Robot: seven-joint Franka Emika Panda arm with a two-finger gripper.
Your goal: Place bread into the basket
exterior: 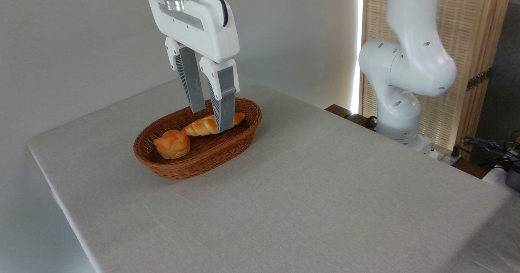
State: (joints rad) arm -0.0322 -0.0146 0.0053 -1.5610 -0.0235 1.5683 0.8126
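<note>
Long braided golden-orange bread (205, 125) with pointed ends, lying inside the basket (195, 165) along its far side, one tip near the right rim, middle partly hidden. Oval brown woven wicker, low-sided, resting flat on the table toward the back left.

A small round knotted bun (172, 144) is sitting near me, golden-orange and lying toward the left. The bench (308, 191) is stretching out under a pale grey cloth, its near part lying bare. A plain grey-white wall (73, 41) is standing behind it. Off to the right, a slatted wooden screen (467, 25) is catching light, with a bright vertical strip (359, 25) glowing at its left edge. At the far right edge, some dark cables (487, 146) are lying in a tangle below bench level.
</note>
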